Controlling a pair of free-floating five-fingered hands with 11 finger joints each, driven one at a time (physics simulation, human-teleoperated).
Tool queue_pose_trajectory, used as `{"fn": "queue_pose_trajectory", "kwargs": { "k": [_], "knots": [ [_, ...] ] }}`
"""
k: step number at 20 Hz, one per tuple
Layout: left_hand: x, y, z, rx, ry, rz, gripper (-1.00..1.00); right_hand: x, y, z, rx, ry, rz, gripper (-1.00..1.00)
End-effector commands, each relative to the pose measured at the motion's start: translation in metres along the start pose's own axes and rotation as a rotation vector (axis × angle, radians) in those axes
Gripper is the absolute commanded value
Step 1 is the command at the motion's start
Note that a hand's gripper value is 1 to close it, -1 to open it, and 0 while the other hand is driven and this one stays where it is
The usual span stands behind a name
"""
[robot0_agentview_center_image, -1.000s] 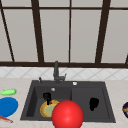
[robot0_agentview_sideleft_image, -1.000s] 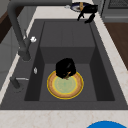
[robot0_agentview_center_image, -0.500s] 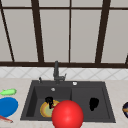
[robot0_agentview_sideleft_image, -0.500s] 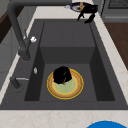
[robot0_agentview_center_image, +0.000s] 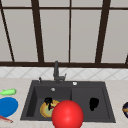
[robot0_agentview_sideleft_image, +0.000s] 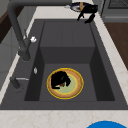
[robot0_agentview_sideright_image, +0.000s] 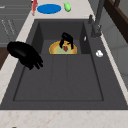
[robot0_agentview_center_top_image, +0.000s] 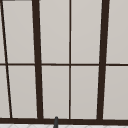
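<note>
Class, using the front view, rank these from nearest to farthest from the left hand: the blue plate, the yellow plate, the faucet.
1. Yellow plate: under the left hand, in the sink's left basin.
2. Faucet: behind, at the sink's back edge.
3. Blue plate: on the left counter.

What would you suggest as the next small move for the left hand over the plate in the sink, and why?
Probably a short lift straight up. The left hand is low in the sink's left basin, fingers curled down onto the yellow plate and seemingly round a small red thing that is hard to make out. The right hand hangs idle over the sink's flat drainboard on the right.
</note>
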Motion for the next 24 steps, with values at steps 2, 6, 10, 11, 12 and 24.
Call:
{"fn": "queue_pose_trajectory", "kwargs": {
  "k": [2,6,10,11,12,24],
  "knots": [
    [-0.006,-0.003,0.001,0.003,0.008,0.034,-1.00,0.000,0.000,0.000,0.000,0.000,0.000,0.00],
    [0.013,0.007,0.009,0.016,-0.043,0.062,-1.00,0.000,0.000,0.000,0.000,0.000,0.000,0.00],
    [0.029,0.031,0.015,0.024,-0.055,0.111,-1.00,0.000,0.000,0.000,0.000,0.000,0.000,0.00],
    [0.032,0.038,0.015,0.017,-0.052,0.115,-1.00,0.000,0.000,0.000,0.000,0.000,0.000,0.00],
    [0.037,0.044,0.013,0.009,-0.048,0.117,-1.00,0.000,0.000,0.000,0.000,0.000,0.000,0.00],
    [0.120,0.085,0.020,-0.006,-0.043,0.117,-1.00,0.000,0.000,0.000,0.000,0.000,0.000,0.00]
  ]
}}
